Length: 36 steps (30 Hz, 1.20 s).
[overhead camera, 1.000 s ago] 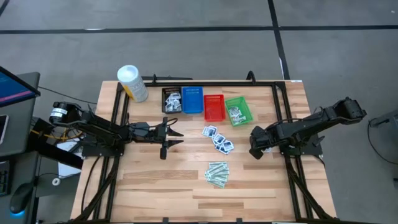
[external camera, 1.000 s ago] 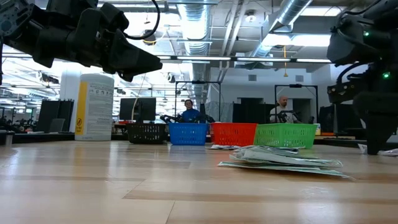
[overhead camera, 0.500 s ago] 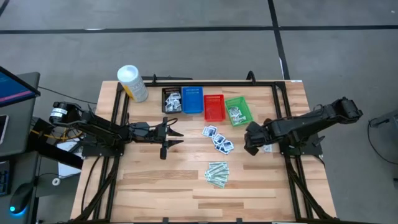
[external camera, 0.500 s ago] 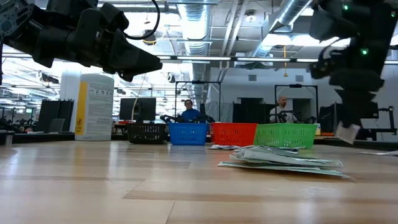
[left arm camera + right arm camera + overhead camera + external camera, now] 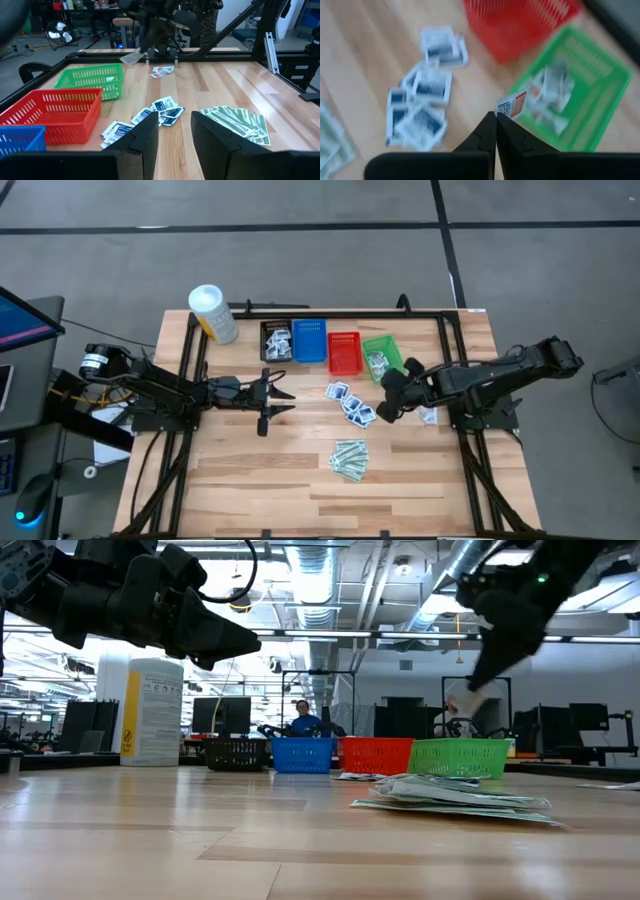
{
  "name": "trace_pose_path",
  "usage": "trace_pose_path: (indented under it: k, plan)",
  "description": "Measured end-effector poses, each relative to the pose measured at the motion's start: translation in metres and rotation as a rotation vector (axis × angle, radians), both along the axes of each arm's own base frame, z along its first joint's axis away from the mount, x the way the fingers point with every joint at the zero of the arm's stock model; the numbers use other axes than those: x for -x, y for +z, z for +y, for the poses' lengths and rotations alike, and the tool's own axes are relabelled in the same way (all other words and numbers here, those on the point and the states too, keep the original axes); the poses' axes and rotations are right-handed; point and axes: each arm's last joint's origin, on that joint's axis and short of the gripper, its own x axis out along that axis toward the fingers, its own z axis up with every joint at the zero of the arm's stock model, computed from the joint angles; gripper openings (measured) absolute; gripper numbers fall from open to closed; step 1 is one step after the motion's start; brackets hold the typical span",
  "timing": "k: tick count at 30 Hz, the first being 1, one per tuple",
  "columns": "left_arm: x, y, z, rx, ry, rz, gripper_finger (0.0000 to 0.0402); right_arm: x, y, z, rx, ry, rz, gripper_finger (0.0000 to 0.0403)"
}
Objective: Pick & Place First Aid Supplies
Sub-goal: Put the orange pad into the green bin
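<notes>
wooden table [image 5: 250, 470]: green basket [image 5: 384, 357] holds seemingly white packets [image 5: 551, 92]; right pincer [image 5: 496, 118] pinches one [image 5: 512, 104].

On my table [image 5: 300, 480]: white tub [image 5: 212, 313]; black [image 5: 276, 340], blue [image 5: 309, 341], red [image 5: 345, 353], green baskets [image 5: 382, 357], in a row.

Both arms matte black, jointed, boxy housings w/ rounded joints. Left arm [image 5: 160, 392]: round silver-white cap at its base end, orange & black cables trailing beside it. Left gripper [image 5: 276, 398]: two slim black fingers [image 5: 145, 137], broad flat faces w/ rounded tips in wrist view. Right arm [image 5: 500, 375]: same black links, small green indicator light on housing in low view. Right gripper [image 5: 496, 120]: two narrow black fingers tapering to points.
</notes>
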Motion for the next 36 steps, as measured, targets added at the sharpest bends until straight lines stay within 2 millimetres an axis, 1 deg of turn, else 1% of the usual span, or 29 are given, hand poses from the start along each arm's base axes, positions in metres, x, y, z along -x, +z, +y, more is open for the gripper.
trace_pose_path:
  k: [3, 7, 12, 17, 23, 27, 36]
  plan:
    - [0.0, 0.0, 0.0, 0.0, 0.0, 0.001, 0.0116, -0.006, 0.004, -0.006, 0.078, 0.006, -0.041, 0.0001]
    - [0.0, 0.0, 0.0, 0.0, 0.0, 0.001, 0.0116, -0.009, 0.006, -0.02, 0.168, -0.015, -0.034, 0.0001]
    - [0.0, 0.0, 0.0, 0.0, 0.0, 0.0, 0.0116, -0.009, 0.006, -0.042, 0.244, -0.109, -0.006, 0.0005]
    - [0.0, 0.0, 0.0, 0.0, 0.0, 0.0, 0.0116, -0.01, -0.006, -0.059, 0.265, -0.194, -0.093, 0.0009]
    - [0.0, 0.0, 0.0, -0.004, 0.0, 0.001, 0.0116, -0.001, -0.027, -0.073, 0.293, -0.25, -0.071, 0.0012]
    - [0.0, 0.0, 0.0, -0.025, -0.004, 0.0, 0.0116, 0.003, -0.034, -0.077, 0.289, -0.271, -0.073, 0.0033]
    - [0.0, 0.0, 0.0, -0.025, -0.004, 0.0, 0.0116, 0.008, -0.043, -0.077, 0.291, -0.271, -0.055, 0.0117]
